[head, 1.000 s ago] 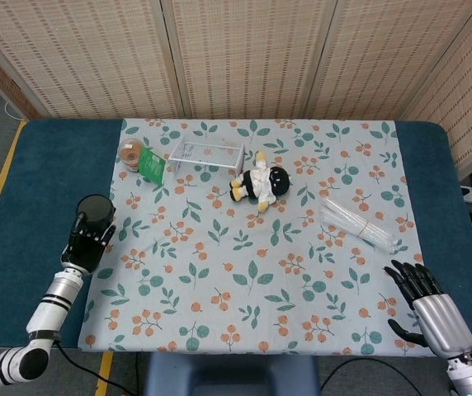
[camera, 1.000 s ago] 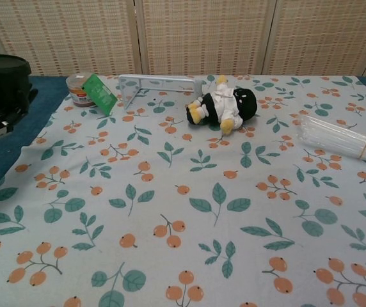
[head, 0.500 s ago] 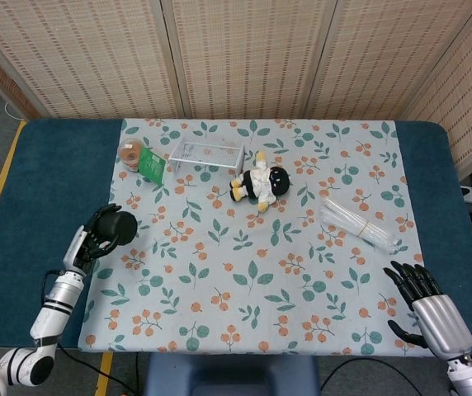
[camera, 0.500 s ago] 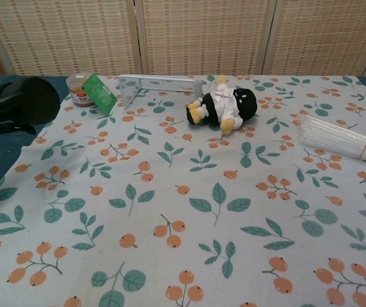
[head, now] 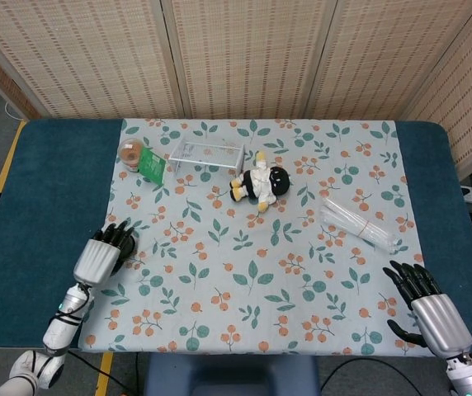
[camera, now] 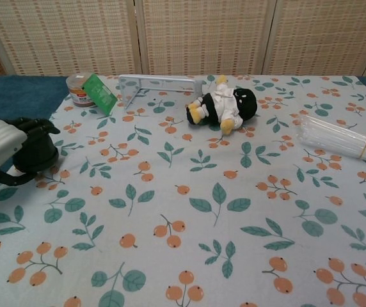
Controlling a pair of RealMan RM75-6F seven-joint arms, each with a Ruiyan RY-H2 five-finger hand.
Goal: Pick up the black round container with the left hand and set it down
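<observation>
The black round container (camera: 37,155) sits low at the left edge of the floral cloth (camera: 189,204), at or just above the table. My left hand (camera: 4,147) grips it, dark fingers curled over its top and the thumb below. From the head view, the left hand (head: 102,254) covers most of the container (head: 124,252), and only a dark sliver shows past the fingers. My right hand (head: 430,309) is held above the table's front right corner, holding nothing, with its fingers apart. The chest view does not show it.
A plush toy (head: 261,183) lies at the cloth's centre back. To its left stand a clear rack (head: 207,153), a green packet (head: 152,167) and a small jar (head: 130,153). A bundle of clear plastic (head: 358,224) lies to the right.
My left hand has come down and toward the front with the container, from raised over the blue table to low at the cloth's left edge. The right hand has not moved.
</observation>
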